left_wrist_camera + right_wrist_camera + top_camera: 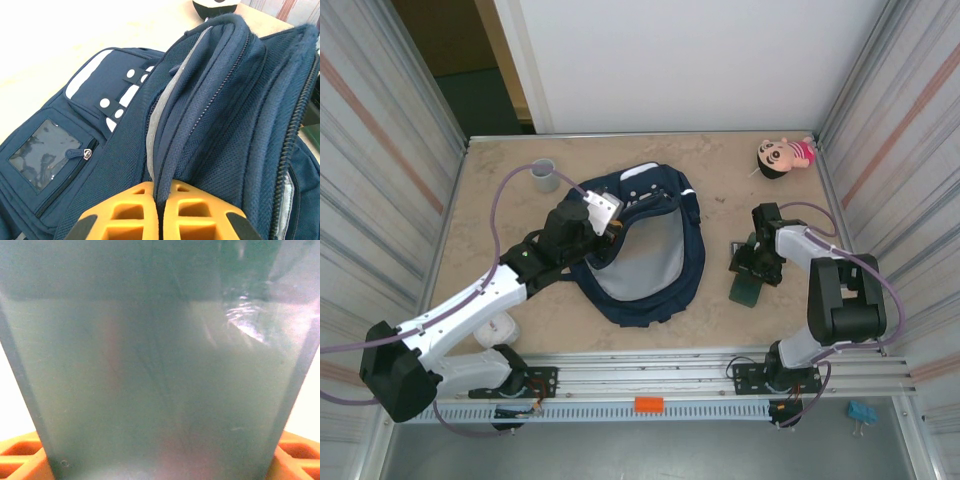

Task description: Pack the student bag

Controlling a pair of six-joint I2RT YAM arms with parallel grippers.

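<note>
The student bag (692, 262), navy blue with a grey lining, lies open in the middle of the table. My left gripper (613, 226) is shut on the bag's left rim and holds it raised. In the left wrist view the orange fingertips (131, 210) pinch a fold of navy fabric (200, 120), with the front pockets and white patches to the left. My right gripper (752, 268) is down over a flat green case (748, 288) on the table to the right of the bag. In the right wrist view the case (160, 365) stands between the orange fingers (20, 460), which are closing on both its edges.
A grey cup (543, 176) stands at the back left. A doll's head (782, 156) lies in the back right corner. A white object (506, 328) sits near the left arm's base. Corrugated walls close in both sides.
</note>
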